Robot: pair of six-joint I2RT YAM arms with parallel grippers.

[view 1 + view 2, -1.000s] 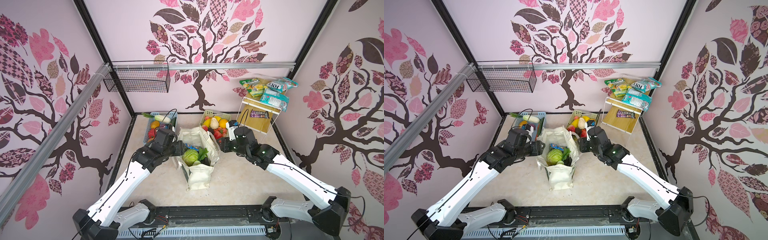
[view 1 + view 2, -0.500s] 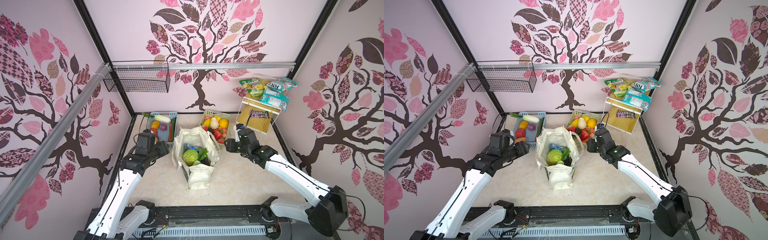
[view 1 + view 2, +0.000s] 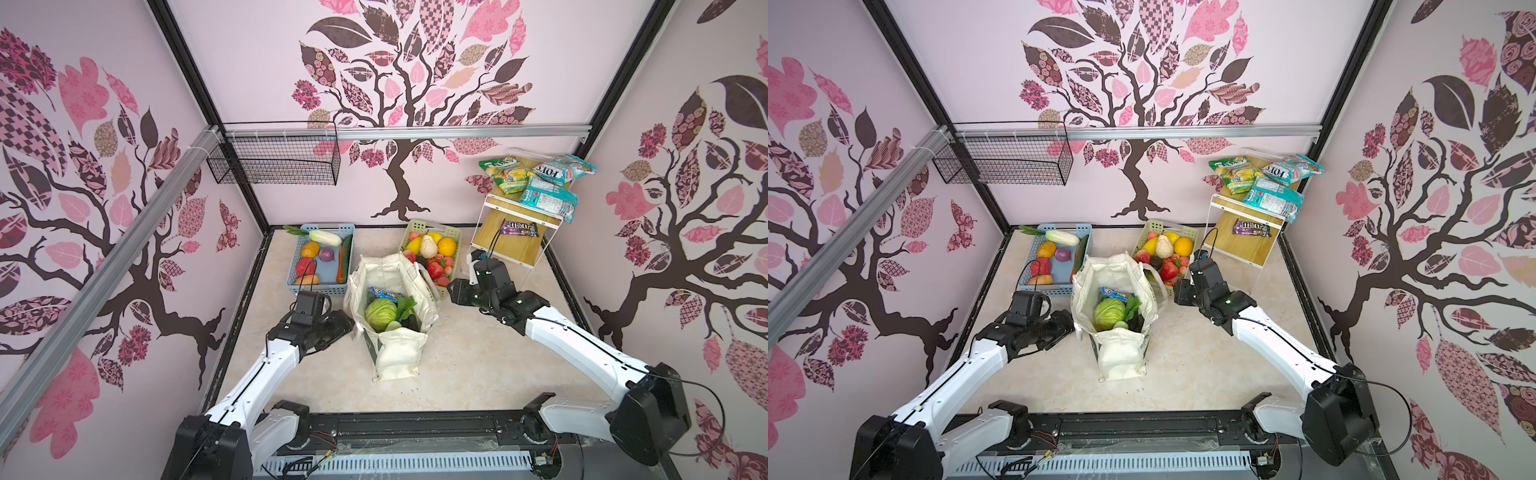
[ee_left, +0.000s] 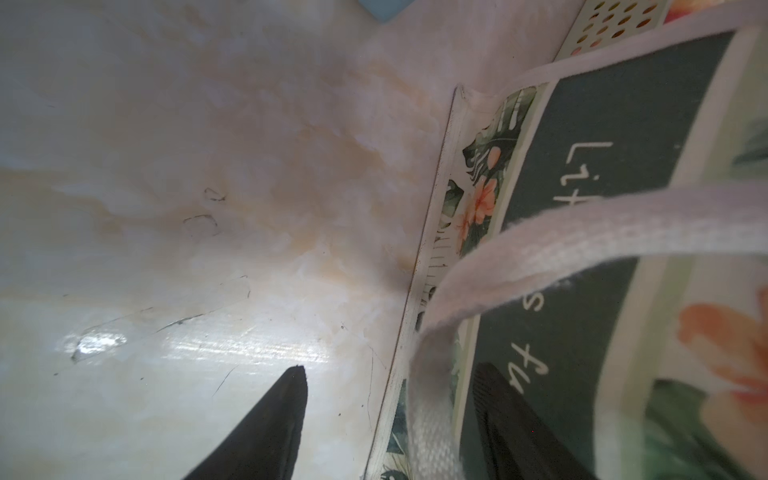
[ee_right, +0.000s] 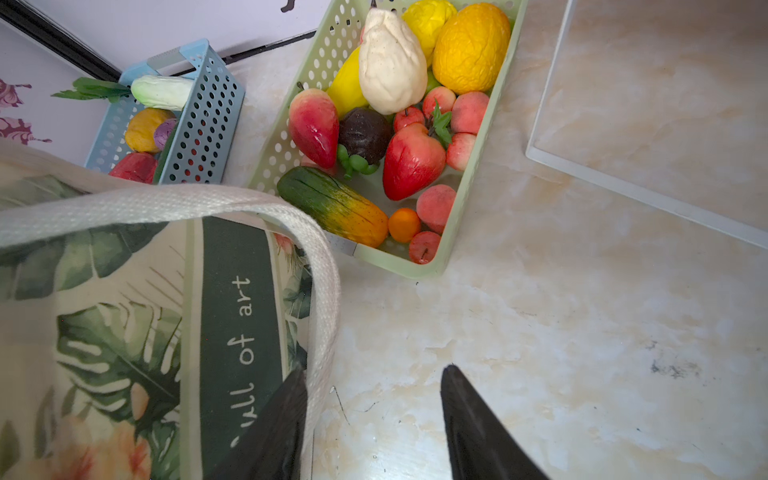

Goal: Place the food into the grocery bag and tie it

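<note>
The cream grocery bag [image 3: 399,357] [image 3: 1121,357] stands open mid-table. Food shows inside it: a green cabbage [image 3: 380,313] [image 3: 1108,313], a blue packet [image 3: 384,294] and green leaves [image 3: 405,307]. My left gripper [image 3: 351,328] [image 3: 1073,326] is low at the bag's left side. In the left wrist view it [image 4: 390,368] is open, with a cream handle [image 4: 582,232] running between its fingers. My right gripper [image 3: 451,293] [image 3: 1177,297] is at the bag's right side. It [image 5: 374,368] is open, and the other handle [image 5: 324,257] lies along one finger's inner side.
Behind the bag stand a blue basket [image 3: 328,226] of vegetables and a pale-green basket [image 3: 432,226] [image 5: 453,232] of fruit. At the back right a wooden shelf stand [image 3: 511,249] with a white frame holds candy bags [image 3: 536,178] and a purple packet [image 3: 519,228]. A wire basket [image 3: 278,162] hangs on the back wall.
My left gripper left the bag's upper left rim, swung out, and came down beside the bag's left side. My right gripper shifted slightly along the bag's right side and opened wider.
</note>
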